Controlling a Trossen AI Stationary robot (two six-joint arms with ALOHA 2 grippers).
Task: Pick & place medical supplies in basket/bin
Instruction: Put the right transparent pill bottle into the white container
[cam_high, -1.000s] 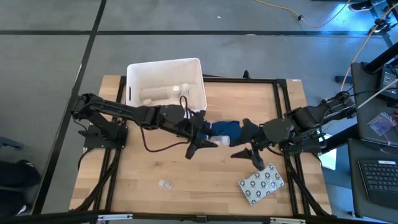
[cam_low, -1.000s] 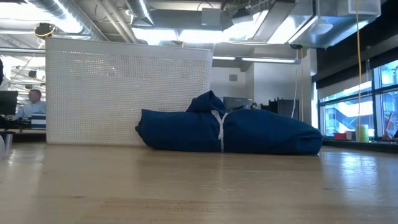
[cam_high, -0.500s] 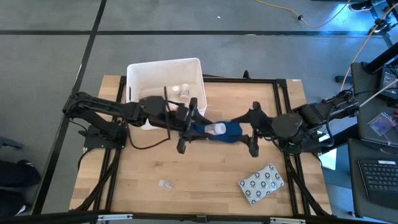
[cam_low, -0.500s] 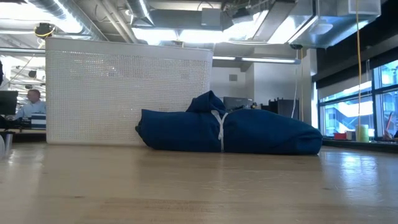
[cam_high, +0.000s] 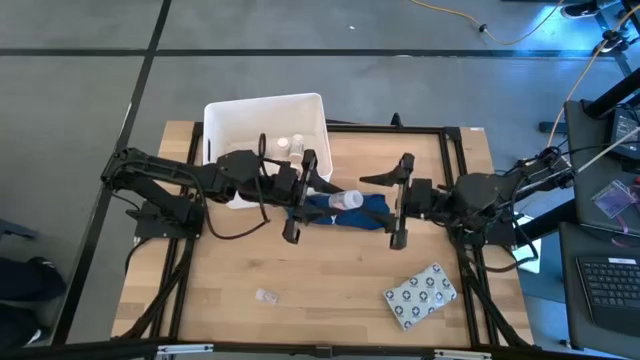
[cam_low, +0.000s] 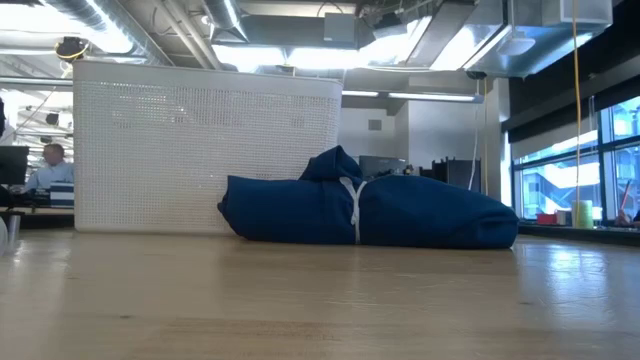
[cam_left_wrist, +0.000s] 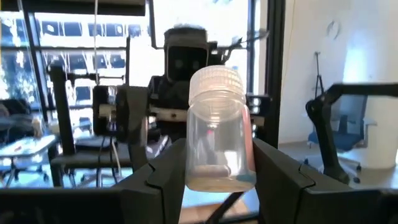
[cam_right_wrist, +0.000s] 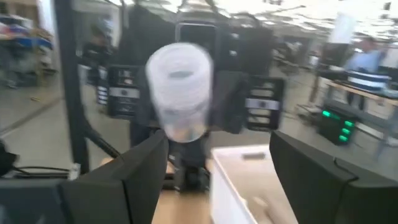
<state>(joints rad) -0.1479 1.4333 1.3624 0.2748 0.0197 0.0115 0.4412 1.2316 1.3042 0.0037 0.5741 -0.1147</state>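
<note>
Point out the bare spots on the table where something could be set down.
Bare wood lies between the small vial and the blister pack, and right of the tub. The middle is crowded: the left gripper, the right gripper and the blue cloth.

Clear white-capped vial (cam_left_wrist: 217, 138), dark blue cloth (cam_high: 362, 211), white tub (cam_high: 263, 115)

The wooden table (cam_high: 330, 270) has a black frame around its top. A white bin (cam_high: 225, 125) sits at the far edge. A blue cloth (cam_high: 370, 210) lies in the middle. Near the front lie a small vial (cam_high: 266, 297) and a dotted pack (cam_high: 420, 296).
</note>
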